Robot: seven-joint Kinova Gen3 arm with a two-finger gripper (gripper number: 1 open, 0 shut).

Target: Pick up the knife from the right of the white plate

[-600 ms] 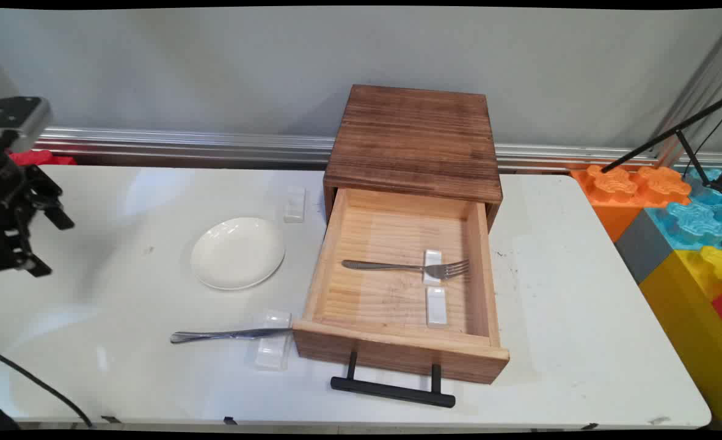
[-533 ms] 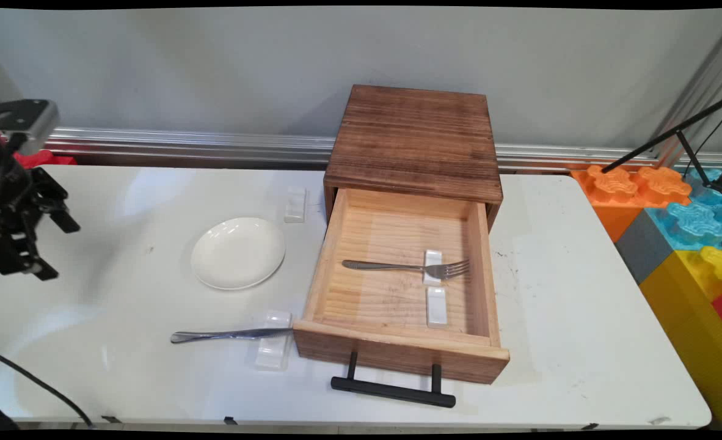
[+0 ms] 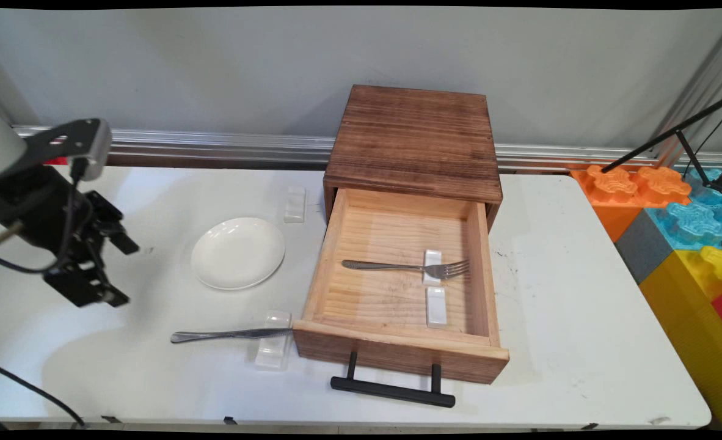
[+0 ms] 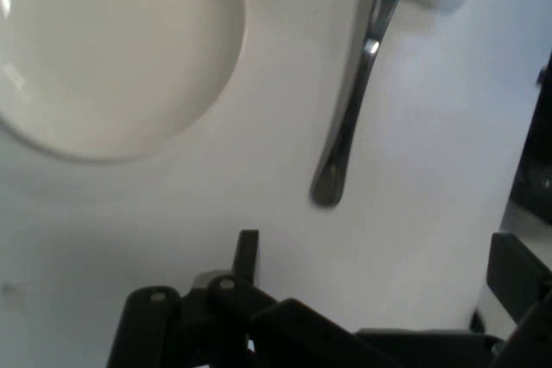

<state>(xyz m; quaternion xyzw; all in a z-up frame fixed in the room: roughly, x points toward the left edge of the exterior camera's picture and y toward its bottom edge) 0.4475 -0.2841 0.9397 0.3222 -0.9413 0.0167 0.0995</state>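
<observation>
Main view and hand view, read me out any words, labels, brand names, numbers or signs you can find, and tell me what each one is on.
None: no readable text shows in either view.
The wooden drawer box, plate, fork, knife and foam blocks carry no lettering.
The hand and its camera bracket show no legible marking.
</observation>
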